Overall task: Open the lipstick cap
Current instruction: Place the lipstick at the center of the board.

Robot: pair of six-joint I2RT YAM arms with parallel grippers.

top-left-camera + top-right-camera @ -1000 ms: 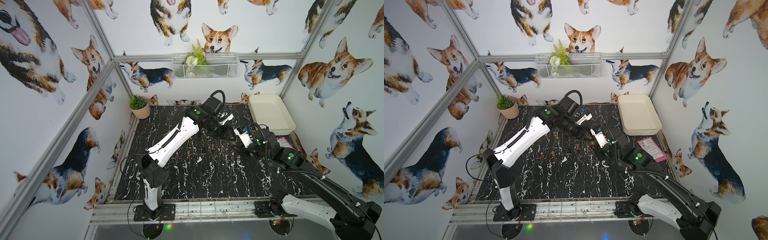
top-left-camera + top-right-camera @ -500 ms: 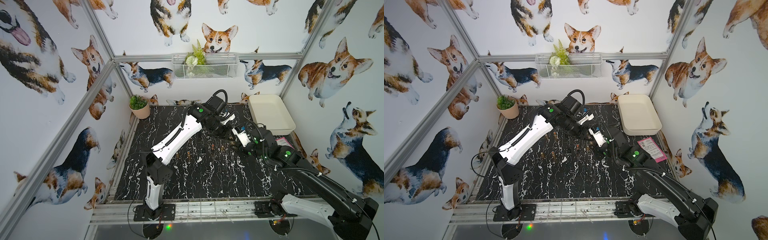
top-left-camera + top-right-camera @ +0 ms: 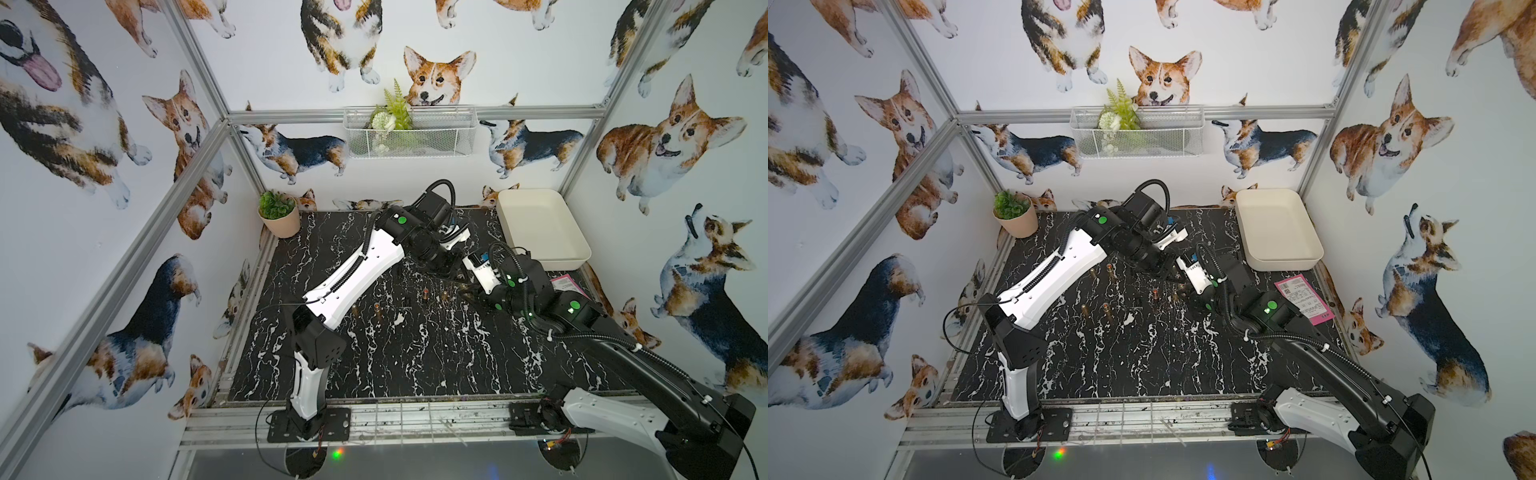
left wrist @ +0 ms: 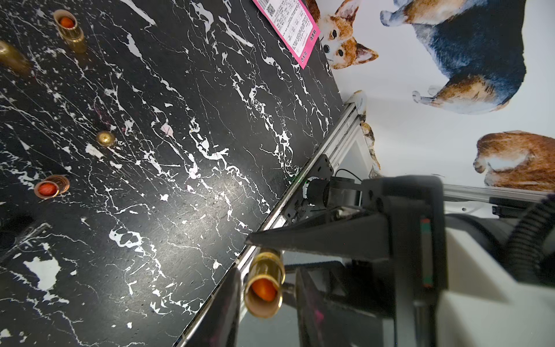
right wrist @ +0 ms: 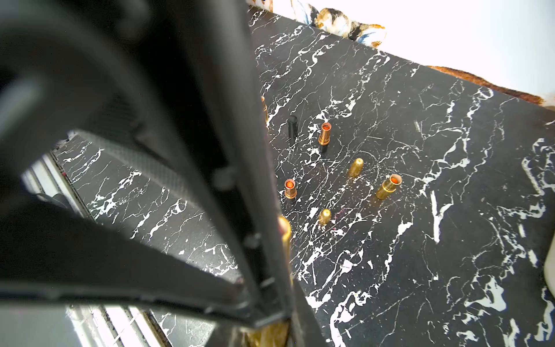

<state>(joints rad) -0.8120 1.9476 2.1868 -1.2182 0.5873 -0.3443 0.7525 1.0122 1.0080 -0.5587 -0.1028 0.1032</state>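
Evidently the lipstick (image 4: 264, 288) is showing its orange bullet, cap apparently off; the right pincer (image 4: 261, 252) is pinching it, while the left pincer (image 4: 267, 270) is flanking it, grip indeterminable.

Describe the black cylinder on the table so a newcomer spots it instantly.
On the black marble table, find the cluster of gold lipstick pieces. The black cylinder stands upright beside the open lipstick with a black base. It alone shows no gold.

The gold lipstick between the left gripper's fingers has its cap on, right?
No. The gold lipstick between the left gripper fingers is uncapped: the left wrist view shows its open end with the orange stick inside.
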